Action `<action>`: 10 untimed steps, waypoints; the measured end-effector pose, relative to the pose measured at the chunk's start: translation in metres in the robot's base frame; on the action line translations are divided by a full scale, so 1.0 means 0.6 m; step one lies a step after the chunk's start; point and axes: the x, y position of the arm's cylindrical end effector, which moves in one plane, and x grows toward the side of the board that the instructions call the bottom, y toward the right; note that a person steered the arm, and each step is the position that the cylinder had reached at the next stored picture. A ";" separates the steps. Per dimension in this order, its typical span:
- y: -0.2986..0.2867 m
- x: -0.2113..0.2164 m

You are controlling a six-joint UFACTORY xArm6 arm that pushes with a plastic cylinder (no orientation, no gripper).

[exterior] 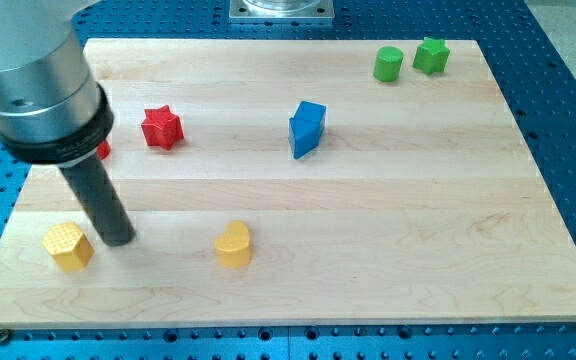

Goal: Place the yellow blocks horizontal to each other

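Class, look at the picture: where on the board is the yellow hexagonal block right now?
The yellow hexagonal block sits near the board's bottom-left corner in the view, just left of my tip, with the other yellow block level with it to the right.

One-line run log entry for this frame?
my tip: right of yellow hexagon block | yellow rounded block: apart, roughly level | task: near done

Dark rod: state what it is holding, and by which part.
Nothing is held. My tip stands just to the view's right of the yellow hexagonal block, without any grasp on it.
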 end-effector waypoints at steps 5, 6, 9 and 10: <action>0.199 0.018; 0.073 -0.013; 0.186 0.069; 0.104 0.064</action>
